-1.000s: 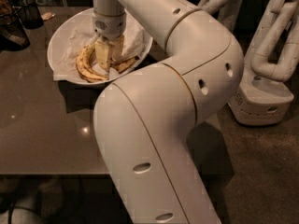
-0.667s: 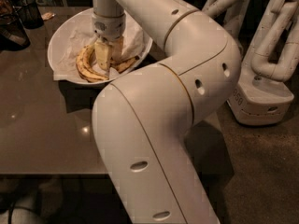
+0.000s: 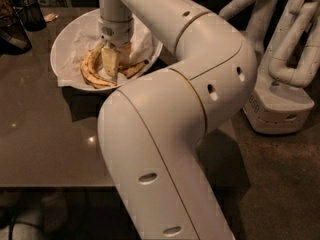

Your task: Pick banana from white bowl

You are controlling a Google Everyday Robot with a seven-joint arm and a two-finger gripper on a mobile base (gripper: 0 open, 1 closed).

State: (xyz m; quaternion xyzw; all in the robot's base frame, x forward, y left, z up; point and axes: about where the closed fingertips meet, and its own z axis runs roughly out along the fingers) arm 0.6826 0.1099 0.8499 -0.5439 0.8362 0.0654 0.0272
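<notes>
banana [image 3: 89, 70] | yellow, brown-blotched, curved | gripper [image 3: 111, 66] in white bowl [image 3: 62, 41]

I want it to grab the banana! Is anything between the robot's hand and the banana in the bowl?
Nothing visible is. The hand is down inside the white bowl, right over the banana, with crumpled paper underneath it.

End effector [image 3: 112, 67] inside white bowl [image 3: 54, 59]
</notes>
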